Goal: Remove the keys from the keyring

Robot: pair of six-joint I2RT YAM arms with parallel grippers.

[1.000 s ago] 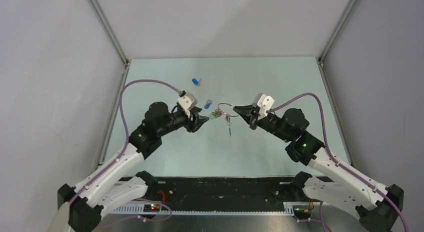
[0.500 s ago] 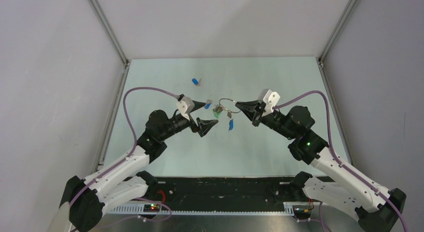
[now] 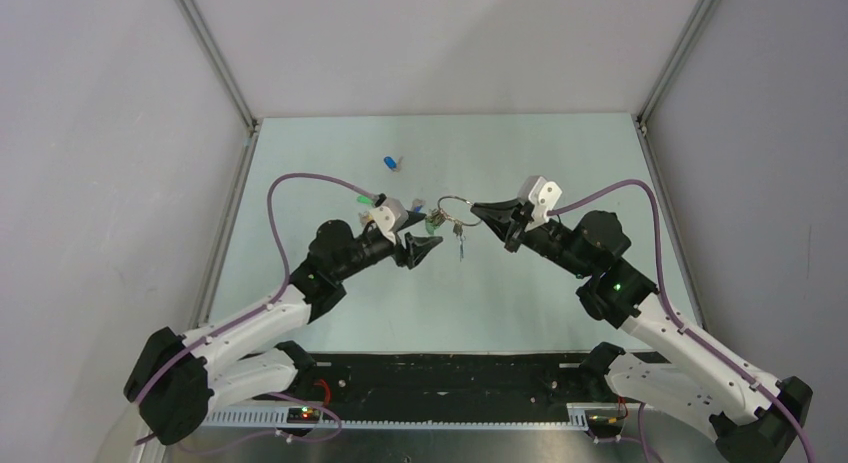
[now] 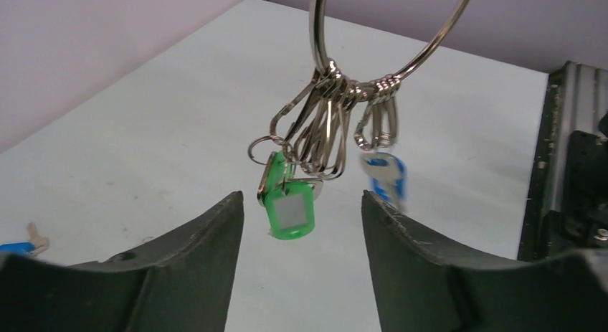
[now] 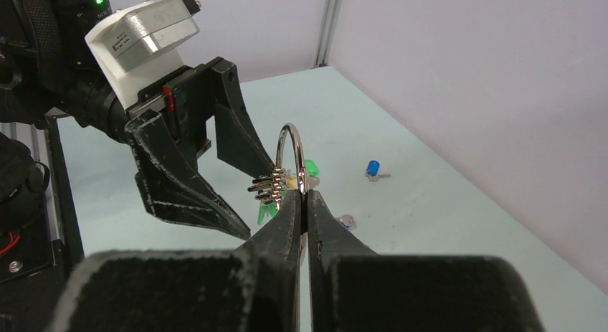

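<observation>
Since the previous view, my left gripper has advanced up to the keyring, and its jaws have narrowed somewhat. They stand apart, one on each side of the hanging bunch, touching nothing. My right gripper is closed on the keyring's wire at the side away from my left gripper, holding it upright above the table. The keys hang from the keyring's lowest arc on metal clips, with a green tag beside a blue-capped key that is blurred. A loose blue-capped key lies on the table well beyond the keyring, towards the far left.
</observation>
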